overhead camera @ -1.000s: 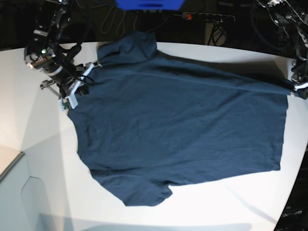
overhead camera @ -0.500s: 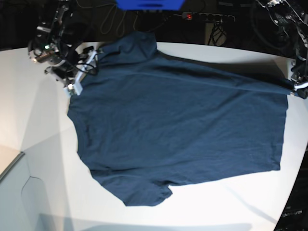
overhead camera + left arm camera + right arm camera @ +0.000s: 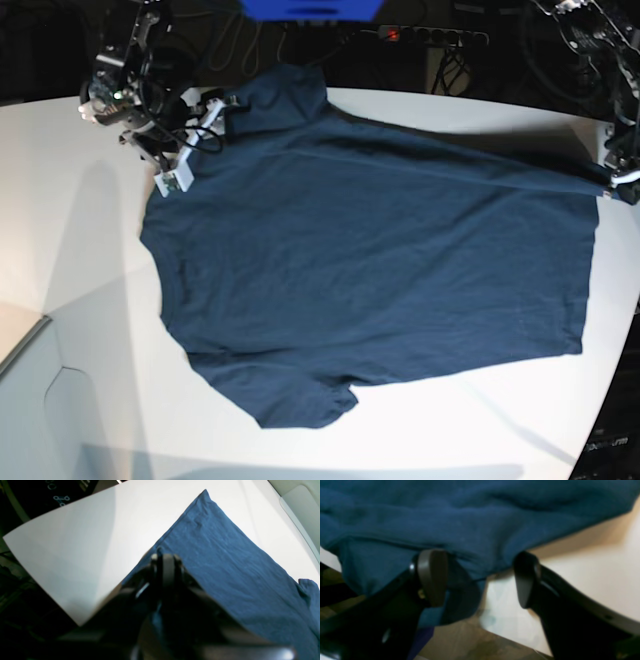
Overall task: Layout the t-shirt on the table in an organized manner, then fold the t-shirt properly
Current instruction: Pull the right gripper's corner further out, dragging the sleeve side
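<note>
Since the earlier frame, the right gripper [image 3: 192, 140] has let go and drawn back toward the shoulder of the t-shirt [image 3: 370, 250], which lies spread flat on the table [image 3: 80, 290]; cables and a power strip [image 3: 430, 36] lie beyond its far edge. Left wrist view: the left gripper [image 3: 165, 555] is pressed together on the t-shirt's [image 3: 225, 562] hem corner, probably to keep it taut. Right wrist view: the right gripper [image 3: 480, 577] stands spread at the cloth [image 3: 470, 517] edge, holding nothing.

The right gripper [image 3: 480, 580] has its jaws spread wide, while the left gripper [image 3: 166, 560] is clamped tight.
</note>
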